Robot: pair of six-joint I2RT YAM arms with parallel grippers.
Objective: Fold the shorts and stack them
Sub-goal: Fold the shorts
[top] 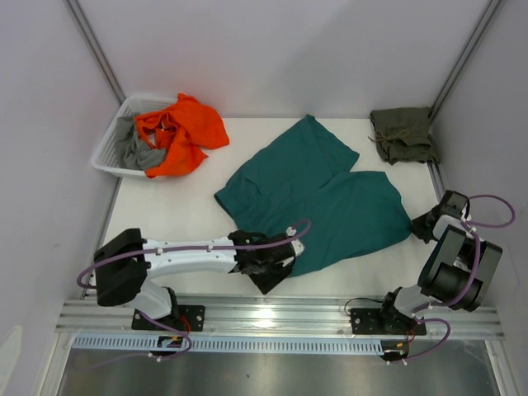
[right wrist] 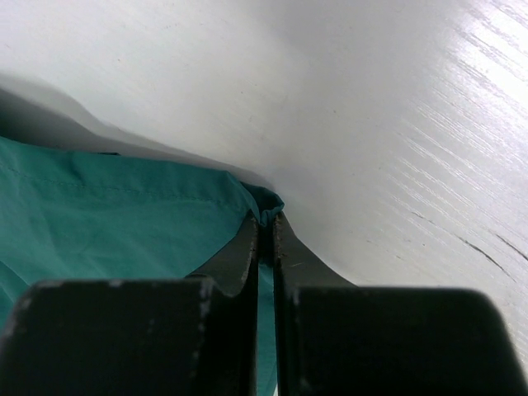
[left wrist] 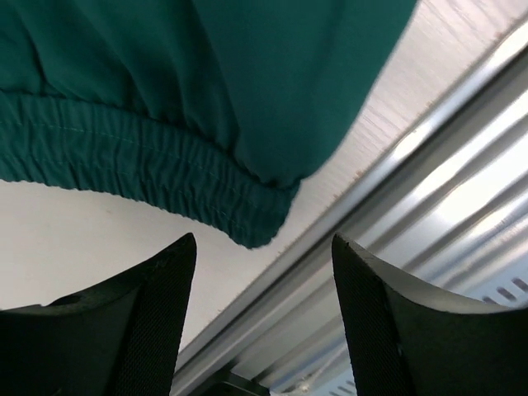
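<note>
Far to the left of the teal shorts [top: 322, 198], at the back corner of the white worktop [top: 173, 214], a white basket [top: 111, 157] held a crumpled orange cloth [top: 186, 132], which spilled over its rim toward the shorts, and a grey cloth [top: 136, 153] beside it. At the shorts' near left corner the left end effector [left wrist: 262, 247] sat low over the worktop with its fingers [left wrist: 157, 305] well apart and nothing between them. In the left wrist view the gathered elastic waistband [left wrist: 140, 165] lay just beyond the fingertips, its corner close to them but not touching them. Just nearer than that corner ran the metal rail [top: 280, 313] along the worktop's front edge. The teal shorts themselves lay spread nearly flat across the middle of the worktop, one leg reaching toward the back and the other toward the right, with a dark folded bit by the left end effector. At the shorts' right edge the right end effector [right wrist: 266, 227] was pressed together on a corner of the teal cloth, with a thin fold pinched between its fingers and lifted slightly off the worktop. Well behind and to the right of the teal shorts, apart from them, the olive shorts [top: 403, 134] lay folded in a small bundle at the back right corner.
</note>
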